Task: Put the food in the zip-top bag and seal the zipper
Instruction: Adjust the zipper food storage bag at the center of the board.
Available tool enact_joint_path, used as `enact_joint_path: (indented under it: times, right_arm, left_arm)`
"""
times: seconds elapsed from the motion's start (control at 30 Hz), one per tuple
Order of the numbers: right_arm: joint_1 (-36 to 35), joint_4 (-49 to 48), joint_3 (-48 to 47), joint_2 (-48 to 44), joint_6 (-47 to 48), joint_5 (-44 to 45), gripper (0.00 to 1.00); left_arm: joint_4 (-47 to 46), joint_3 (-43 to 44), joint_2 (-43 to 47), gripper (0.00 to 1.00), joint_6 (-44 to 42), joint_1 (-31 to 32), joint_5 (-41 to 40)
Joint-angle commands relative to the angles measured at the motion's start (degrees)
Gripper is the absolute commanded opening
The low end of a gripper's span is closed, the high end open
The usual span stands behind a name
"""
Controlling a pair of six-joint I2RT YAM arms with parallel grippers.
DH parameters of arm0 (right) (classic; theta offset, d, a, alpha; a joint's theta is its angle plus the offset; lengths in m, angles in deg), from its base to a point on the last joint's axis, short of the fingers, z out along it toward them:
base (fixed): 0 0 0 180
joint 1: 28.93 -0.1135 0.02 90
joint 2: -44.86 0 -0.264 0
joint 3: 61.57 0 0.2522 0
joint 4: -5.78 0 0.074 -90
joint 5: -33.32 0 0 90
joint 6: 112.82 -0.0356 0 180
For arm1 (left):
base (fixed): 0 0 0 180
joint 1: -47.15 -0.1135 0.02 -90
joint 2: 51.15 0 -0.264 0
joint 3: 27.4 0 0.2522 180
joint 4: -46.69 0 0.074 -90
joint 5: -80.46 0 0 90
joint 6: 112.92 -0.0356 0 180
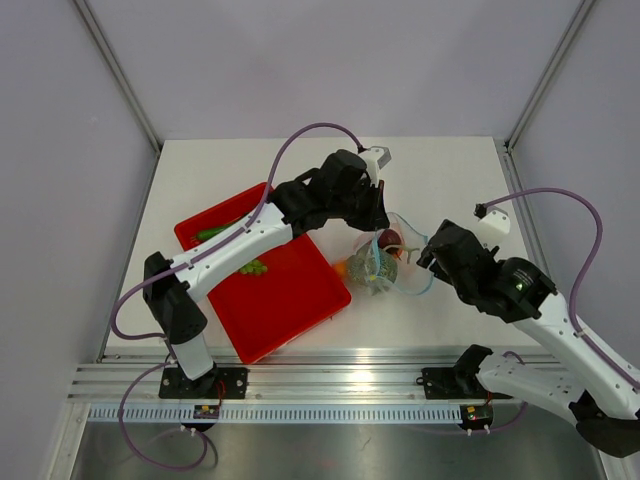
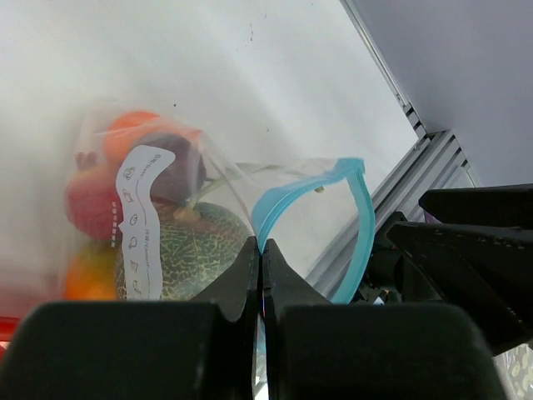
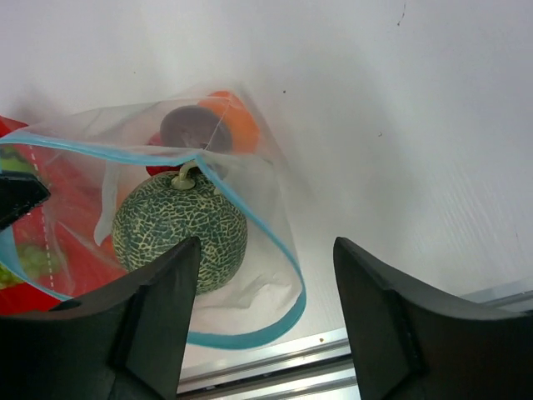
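Left gripper (image 2: 262,250), black jaws pinched shut on the light blue zipper strip (image 2: 356,218), likely holds the clear crinkly zip-top bag (image 3: 250,179) agape; grey-green netted melon (image 3: 179,227) and other toy food (image 3: 239,127) sit inside; right gripper (image 3: 265,246) spread wide, empty, just above the mouth.

Top view: green pieces (image 1: 252,267) on red tray (image 1: 285,310) part-covered by left arm (image 1: 235,245); kind not resolvable.
Left wrist view: zipper (image 2: 356,208) runs in between the closed fingers of left end effector (image 2: 261,271), pinched stretch out of sight. Fruits in zip-top bag (image 2: 233,179) blurred; white label (image 2: 141,221) print illegible.
Right wrist view: netted melon (image 3: 179,229) masks the fruits behind it; bag's left side cut by frame edge.
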Motion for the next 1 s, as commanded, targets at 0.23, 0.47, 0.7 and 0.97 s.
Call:
enact_joint_path:
  times: [0.23, 0.47, 0.7, 0.97]
  right_arm:
    - [6.2, -0.7, 3.8, -1.2, -0.5, -8.6, 0.68]
    - [6.6, -6.5, 12.5, -6.3, -3.5, -20.0, 0.63]
    - [6.6, -9.1, 16.5, -7.3, -7.7, -21.0, 0.02]
    - [6.6, -7.3, -1.6, -1.1, 2.2, -11.5, 0.0]
  left_arm:
    - [-3.7, 0.3, 0.8, 0.0, -0.3, 0.1, 1.4]
    - [-3.4, 0.6, 0.4, 0.0, -0.2, 0.0, 1.2]
    - [-2.8, 0.5, 0.4, 0.0, 0.0, -0.2, 0.6]
    - [-1.2, 2.6, 0.1, 0.0, -0.5, -4.9, 4.5]
